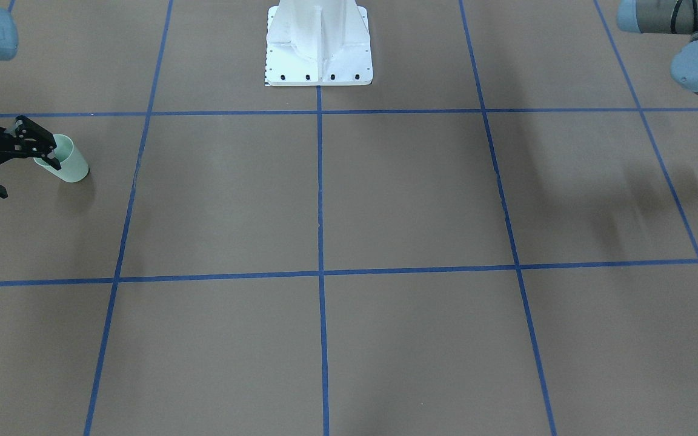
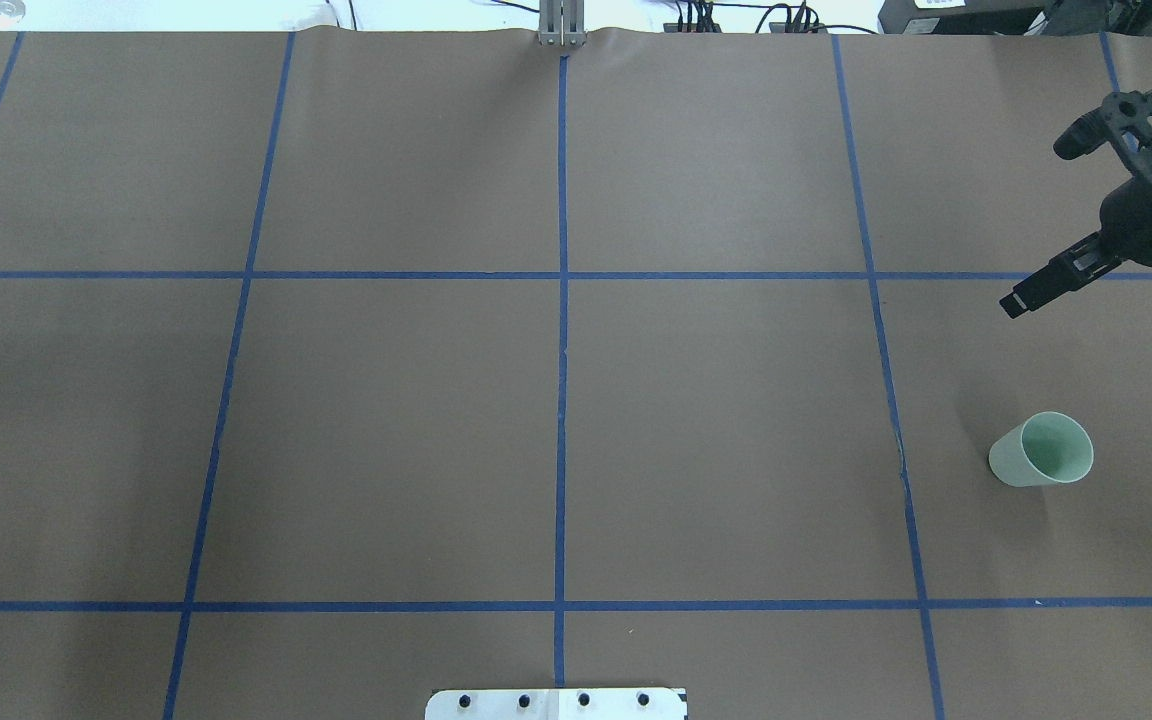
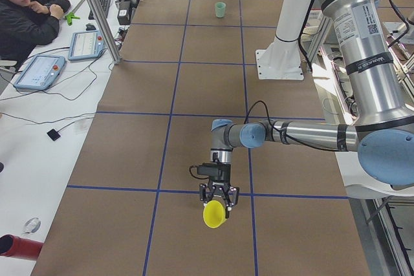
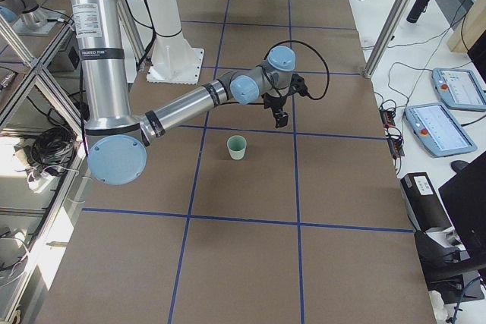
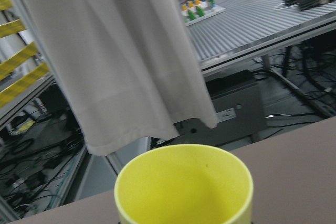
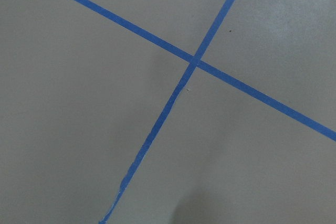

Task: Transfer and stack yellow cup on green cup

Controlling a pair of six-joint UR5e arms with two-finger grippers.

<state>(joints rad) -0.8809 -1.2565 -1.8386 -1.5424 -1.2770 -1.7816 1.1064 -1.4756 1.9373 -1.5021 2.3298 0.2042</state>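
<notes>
The yellow cup (image 3: pixel 215 214) hangs above the table's left end at the tip of my left gripper (image 3: pixel 218 198); the fingers are closed on it. Its open mouth (image 5: pixel 184 184) fills the bottom of the left wrist view, where no fingers show. The green cup (image 2: pixel 1041 452) stands upright at the right end, also seen as the green cup (image 1: pixel 67 160) and the green cup (image 4: pixel 237 146). My right gripper (image 2: pixel 1038 228) hovers open and empty beyond it, apart from it. In the front view the right gripper (image 1: pixel 28 175) overlaps the cup's rim.
The white robot pedestal (image 1: pixel 319 48) stands at mid table. Blue tape lines (image 6: pixel 195 61) grid the brown surface. A seated person (image 3: pixel 26 11) and two tablets (image 3: pixel 39 72) are at the side bench beyond the table's far edge.
</notes>
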